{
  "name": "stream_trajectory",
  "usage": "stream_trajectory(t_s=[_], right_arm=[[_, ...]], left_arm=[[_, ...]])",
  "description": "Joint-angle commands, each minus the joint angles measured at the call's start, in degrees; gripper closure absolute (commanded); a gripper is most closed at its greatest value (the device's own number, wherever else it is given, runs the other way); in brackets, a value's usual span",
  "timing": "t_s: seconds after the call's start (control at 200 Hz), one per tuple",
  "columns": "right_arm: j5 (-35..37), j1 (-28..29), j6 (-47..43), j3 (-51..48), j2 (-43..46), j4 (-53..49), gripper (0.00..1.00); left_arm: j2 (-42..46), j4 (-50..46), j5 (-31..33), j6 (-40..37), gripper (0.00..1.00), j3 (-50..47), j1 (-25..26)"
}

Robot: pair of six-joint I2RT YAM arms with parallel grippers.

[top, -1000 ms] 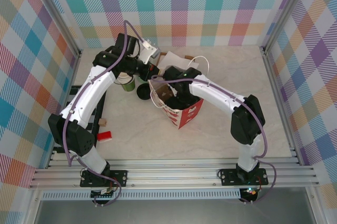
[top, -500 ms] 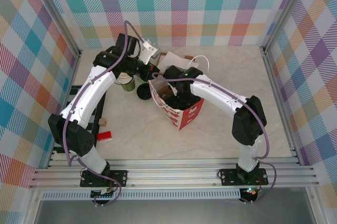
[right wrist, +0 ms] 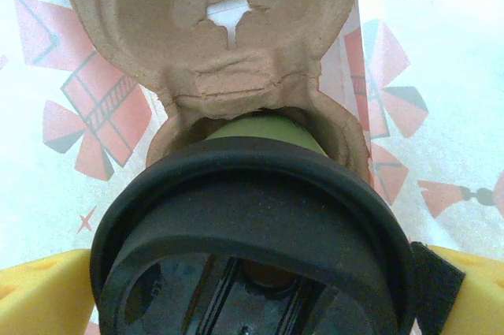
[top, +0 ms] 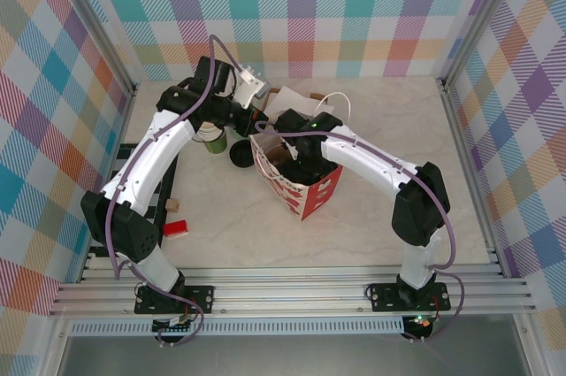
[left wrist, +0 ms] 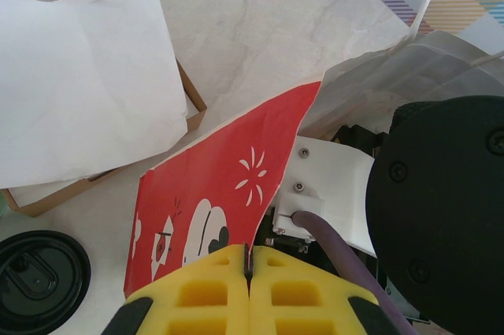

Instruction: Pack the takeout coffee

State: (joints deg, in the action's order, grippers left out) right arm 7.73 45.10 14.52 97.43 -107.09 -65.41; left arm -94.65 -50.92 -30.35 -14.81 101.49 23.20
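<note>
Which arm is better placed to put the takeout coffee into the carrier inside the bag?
Right. The right gripper has the takeout coffee between its fingers, just over the cardboard carrier. The left gripper is shut on the edge of the red bag.

The walls (top: 301,13) carry a pastel plaid of pink, teal, yellow, orange and purple, and the table (top: 265,243) is cream with faint marbling. The paper bag (left wrist: 213,193) is red outside with white-and-black printed figures, and white inside with red fan motifs. The takeout coffee (right wrist: 252,217) has a green cup under a black lid, the pulp carrier (right wrist: 236,43) above it is brown, and the pads (right wrist: 39,288) at the lower corners of the frame are yellow
</note>
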Motion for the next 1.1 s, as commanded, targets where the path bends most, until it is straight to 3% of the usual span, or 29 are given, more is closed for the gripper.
stream_trajectory(t_s=[0.0,1.095], right_arm=[[0.7,0.3,-0.2,1.9,1.8,-0.5,0.0],[2.5,1.1,0.3,3.7,3.8,-1.7,0.0]], left_arm=[[0.3,-0.6,-0.1,-0.8,1.0,1.4,0.6],[-0.5,-0.8,0.1,-1.0,1.0,1.2,0.6]])
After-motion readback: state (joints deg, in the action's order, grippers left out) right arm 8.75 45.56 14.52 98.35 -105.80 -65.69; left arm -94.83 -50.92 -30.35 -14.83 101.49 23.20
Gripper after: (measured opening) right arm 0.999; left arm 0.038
